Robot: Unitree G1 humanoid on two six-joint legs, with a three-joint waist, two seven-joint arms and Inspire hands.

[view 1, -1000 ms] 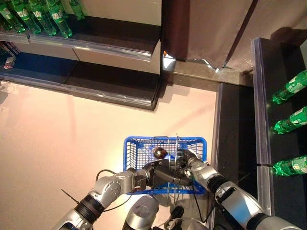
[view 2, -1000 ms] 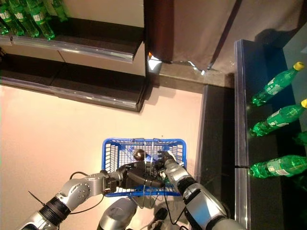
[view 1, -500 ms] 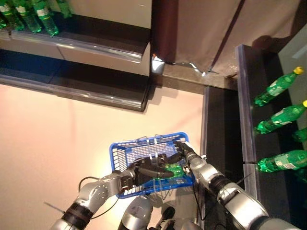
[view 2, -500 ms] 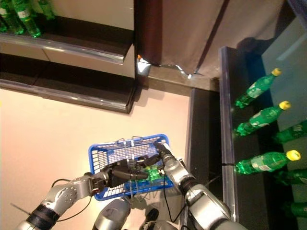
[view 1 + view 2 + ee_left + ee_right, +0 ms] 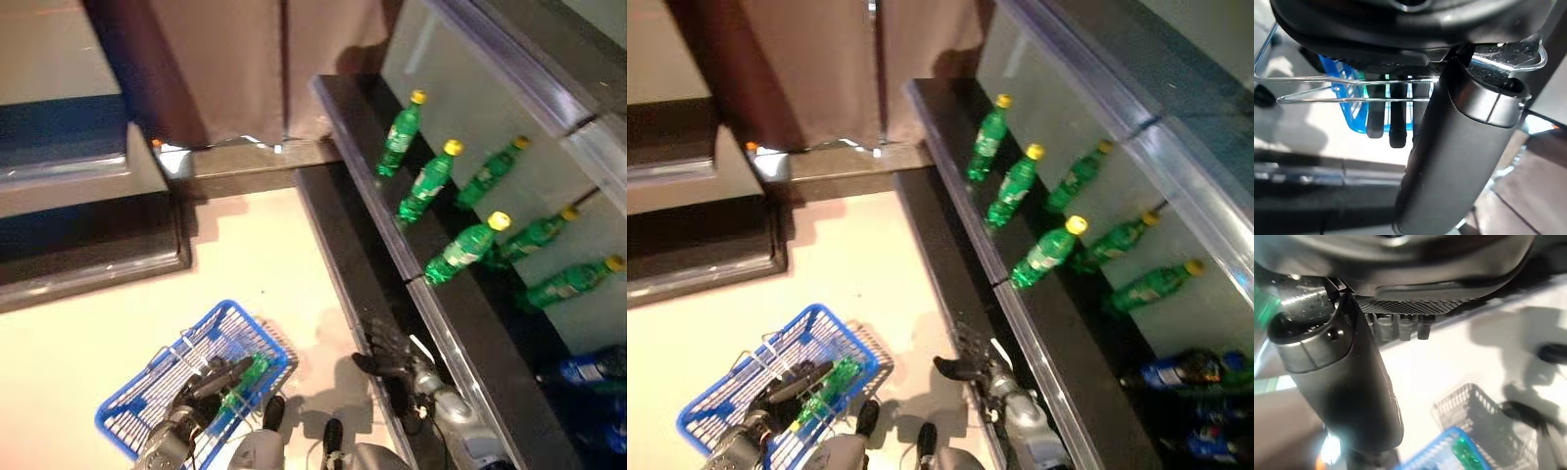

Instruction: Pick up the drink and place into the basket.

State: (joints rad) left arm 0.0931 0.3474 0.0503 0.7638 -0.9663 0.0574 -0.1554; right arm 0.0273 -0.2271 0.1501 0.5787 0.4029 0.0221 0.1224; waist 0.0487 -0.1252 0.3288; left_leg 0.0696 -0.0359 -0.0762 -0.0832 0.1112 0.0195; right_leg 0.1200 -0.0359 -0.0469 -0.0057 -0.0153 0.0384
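Observation:
The blue basket (image 5: 125, 399) hangs low at the left. My left hand (image 5: 201, 384) is shut on its thin wire handles (image 5: 1352, 89). A green drink bottle (image 5: 245, 376) lies inside the basket by its right wall, and shows in the right wrist view too (image 5: 1464, 455). My right hand (image 5: 384, 351) is open and empty. It is off to the right of the basket, above the dark lower ledge of the right shelf unit. The basket also shows in the right eye view (image 5: 720, 401).
Green bottles with yellow caps (image 5: 460, 250) stand in rows on the right shelf, with blue-labelled drinks (image 5: 588, 370) nearer me. The shelf's dark ledge (image 5: 353, 235) runs along the floor at right. A dark shelf unit (image 5: 88, 225) stands at left, and a brown curtain (image 5: 245, 59) hangs behind.
The camera has swung to the right. My right hand has let go of the green bottle and drawn out of the basket toward the right shelf. The bottle now lies in the basket.

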